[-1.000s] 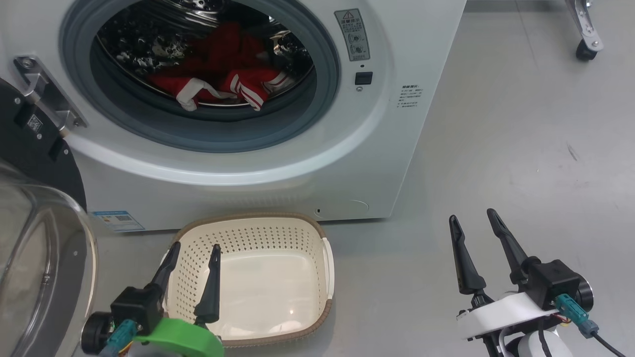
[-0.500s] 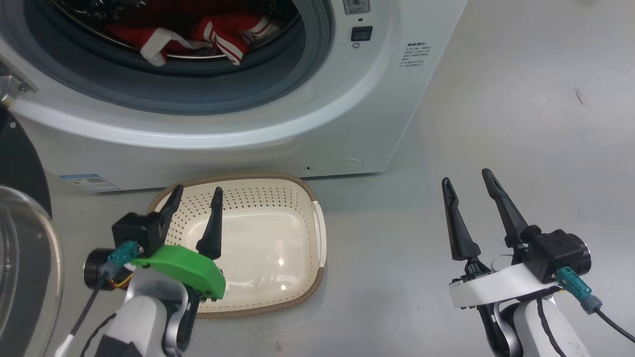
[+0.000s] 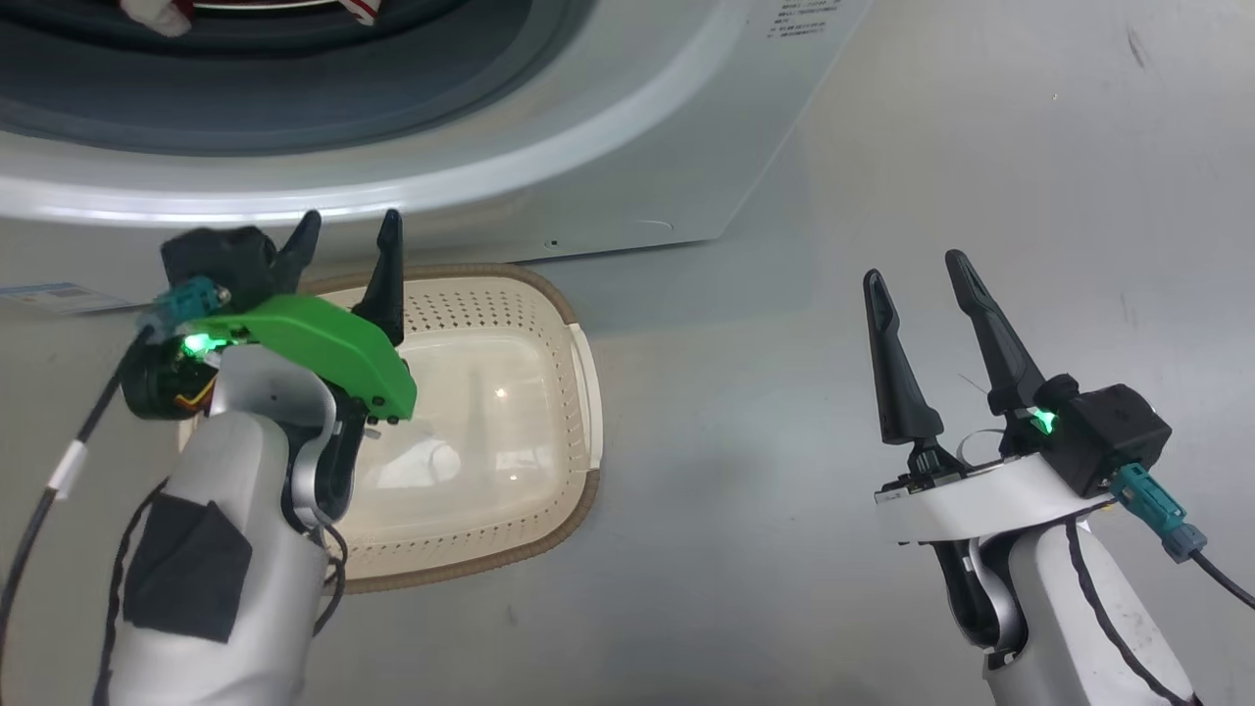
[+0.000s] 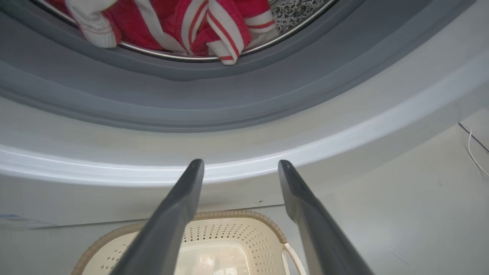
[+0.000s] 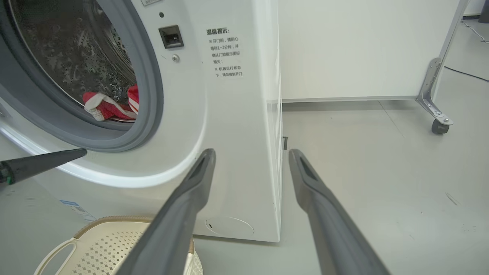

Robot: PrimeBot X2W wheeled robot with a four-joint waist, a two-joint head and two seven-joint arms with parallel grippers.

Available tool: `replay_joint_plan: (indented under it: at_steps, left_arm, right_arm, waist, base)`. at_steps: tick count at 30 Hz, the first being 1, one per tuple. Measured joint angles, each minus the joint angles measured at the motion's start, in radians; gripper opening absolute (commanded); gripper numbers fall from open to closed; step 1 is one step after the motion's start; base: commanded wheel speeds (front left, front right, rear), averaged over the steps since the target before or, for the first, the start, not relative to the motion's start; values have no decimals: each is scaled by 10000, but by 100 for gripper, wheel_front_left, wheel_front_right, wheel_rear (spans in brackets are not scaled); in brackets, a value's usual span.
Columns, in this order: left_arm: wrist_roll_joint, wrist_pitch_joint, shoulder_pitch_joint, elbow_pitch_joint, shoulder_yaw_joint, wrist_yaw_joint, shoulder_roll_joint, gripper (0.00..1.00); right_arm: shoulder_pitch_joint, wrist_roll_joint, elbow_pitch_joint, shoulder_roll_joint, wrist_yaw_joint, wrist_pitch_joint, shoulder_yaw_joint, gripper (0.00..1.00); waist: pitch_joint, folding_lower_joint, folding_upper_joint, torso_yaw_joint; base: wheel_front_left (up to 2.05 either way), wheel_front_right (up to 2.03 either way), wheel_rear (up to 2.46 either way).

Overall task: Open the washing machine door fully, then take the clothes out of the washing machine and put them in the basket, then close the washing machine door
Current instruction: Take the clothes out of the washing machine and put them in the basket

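The white washing machine (image 3: 627, 127) stands with its round opening uncovered; the washing machine door is out of view. Red clothes with white stripes (image 4: 214, 23) lie at the drum's front lip, also seen in the right wrist view (image 5: 109, 107). On the floor just before the machine sits the cream basket (image 3: 578, 363), with nothing in it. My left gripper (image 3: 350, 230) hangs open over the basket's far rim, fingers aimed at the machine's front below the grey gasket (image 4: 191, 99). My right gripper (image 3: 914, 273) stands open over bare floor to the basket's right, holding nothing.
Grey floor spreads to the right of the machine. A metal frame leg with a castor (image 5: 435, 110) stands at the far right by a white wall. A thin white cable (image 4: 471, 145) lies on the floor beside the machine. A blue sticker (image 3: 49, 294) marks its lower front.
The head camera has tilted down, so the whole scene slid up the picture. My left gripper sank and moved forward from over the basket's near side to its far rim. Both stayed open.
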Motion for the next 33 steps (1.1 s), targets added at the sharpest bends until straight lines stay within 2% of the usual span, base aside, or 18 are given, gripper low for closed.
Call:
replay_joint_plan:
  at_steps: [12,18,33]
  left_arm:
    - [-104,761,-2037,593,408,-188,451,100]
    - [-38,767,-3070,771,809,-163,963,100]
    - [591,748,-4720,1875,1166,370,1664,100]
  right_arm:
    - [-396,424,102,-4,-150,-2,265,100]
    - [-564,826,163,-4,-161,0,573,100]
    - [-895,1340,173,-2,-326,0,905,100]
  waist:
    - [658,0,0,-693]
    - [778,0,0,-1034]
    - [1196,0,0,-1942]
  base:
    - [0,0,0]
    - [0,0,0]
    - [0,0,0]
